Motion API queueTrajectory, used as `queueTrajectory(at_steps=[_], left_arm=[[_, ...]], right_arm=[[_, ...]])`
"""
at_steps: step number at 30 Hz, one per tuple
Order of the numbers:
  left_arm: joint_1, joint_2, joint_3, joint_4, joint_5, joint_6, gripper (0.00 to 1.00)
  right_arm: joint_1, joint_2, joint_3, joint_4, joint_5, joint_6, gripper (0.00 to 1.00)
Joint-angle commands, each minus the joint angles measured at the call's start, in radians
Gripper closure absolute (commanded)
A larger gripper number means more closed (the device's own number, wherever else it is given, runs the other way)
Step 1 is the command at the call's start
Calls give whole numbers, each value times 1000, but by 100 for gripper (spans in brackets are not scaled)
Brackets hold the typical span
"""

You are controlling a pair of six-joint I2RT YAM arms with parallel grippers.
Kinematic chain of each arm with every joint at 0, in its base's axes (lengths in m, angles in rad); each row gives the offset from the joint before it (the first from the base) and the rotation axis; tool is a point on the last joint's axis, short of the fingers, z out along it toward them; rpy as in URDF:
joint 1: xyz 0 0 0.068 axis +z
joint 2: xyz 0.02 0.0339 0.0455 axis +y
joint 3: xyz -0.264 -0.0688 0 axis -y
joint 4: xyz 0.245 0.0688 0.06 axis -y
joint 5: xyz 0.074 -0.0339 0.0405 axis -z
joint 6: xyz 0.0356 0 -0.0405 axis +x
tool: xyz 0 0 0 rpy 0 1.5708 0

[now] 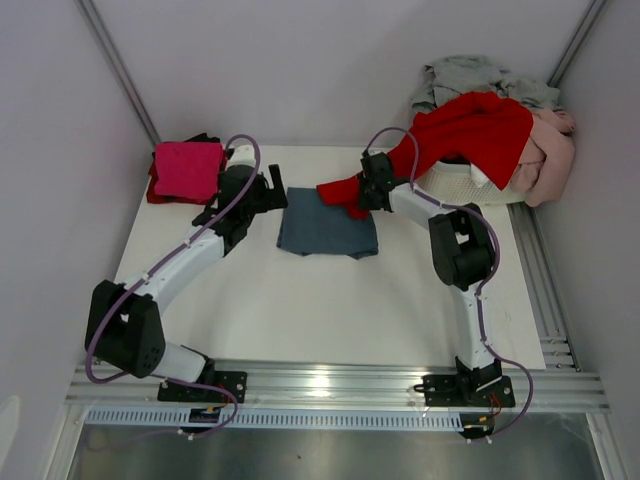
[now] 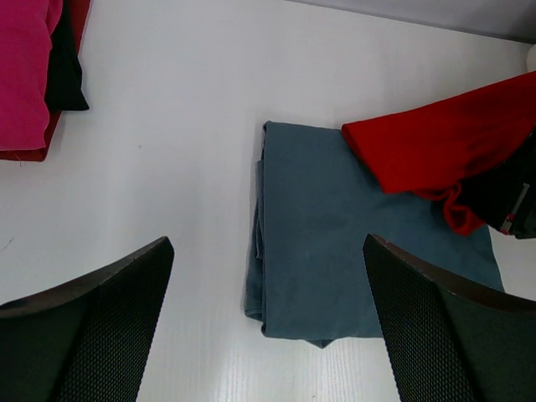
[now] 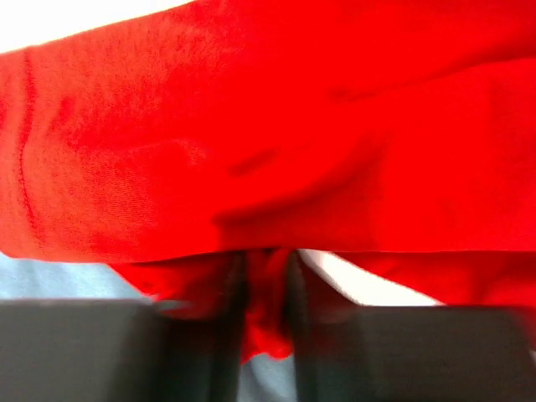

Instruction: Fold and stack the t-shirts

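The right gripper (image 1: 368, 190) is clamped on a bunch of the bright red cotton tee (image 1: 470, 130). The tee trails from the white slatted plastic basket (image 1: 455, 182) over a corner of the folded slate-blue tee (image 1: 328, 228) mid-table. The left gripper (image 1: 272, 192) hangs just beside the blue one, fingers spread apart. A folded magenta tee (image 1: 187, 168) lies far left.

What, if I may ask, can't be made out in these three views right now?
- Right wrist view: the red t-shirt fills the frame. The right gripper is blurred and its fingertips are indistinct.
- Top view: the laundry basket is buried under the red one, a grey t-shirt and a pale pink t-shirt, so what lies inside is hidden.
- Left wrist view: the stack under the magenta t-shirt is cut off by the left edge.
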Motion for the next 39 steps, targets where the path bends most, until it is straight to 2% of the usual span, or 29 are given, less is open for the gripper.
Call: queueTrajectory(at_steps=[1,3,6,8,9,10,11,15,16,17,18,28,29,30,31,33,35,39], left_arm=[[-11,-55,-6,27,-4,-2,1],[-11,-60,-6,32,-5,3,1],[-13,-57,-3,33,-6,4,1],[-11,-56,-3,36,-1,4,1],[-11,-54,-2,38,1,4,1],[-11,-54,-3,39,1,6,1],[-11,-52,-2,41,1,6,1],[-11,-48,3,41,4,7,1],[-11,-48,2,42,4,9,1],[-11,-46,0,44,2,10,1],[-11,-46,2,44,1,12,1],[-11,-42,-1,42,-2,15,1],[-11,-39,9,42,-2,15,1],[-11,-37,-3,44,-2,15,1],[-11,-37,-5,44,-2,15,1],[-11,-34,-6,44,-2,13,1],[-11,-34,-5,42,1,9,1],[-11,-29,5,32,8,4,1]], right_arm=[[14,25,81,-20,24,7,94],[24,5,104,-28,44,-10,97],[40,-27,169,-34,104,-66,92],[47,-39,207,-42,127,-114,75],[53,-42,241,-52,127,-129,57],[56,-42,255,-58,132,-148,50],[60,-42,266,-65,141,-166,48],[63,-47,247,-58,166,-163,54],[65,-44,241,-55,166,-163,72],[65,-43,237,-52,166,-159,81],[65,-41,230,-52,167,-156,100],[65,-39,256,-29,166,-166,100],[65,-26,259,-38,152,-169,94],[63,-18,260,-42,149,-172,59],[63,-12,256,-42,153,-171,41],[56,3,212,-16,169,-159,18],[45,20,181,9,159,-143,15],[40,86,190,24,149,-133,15]])
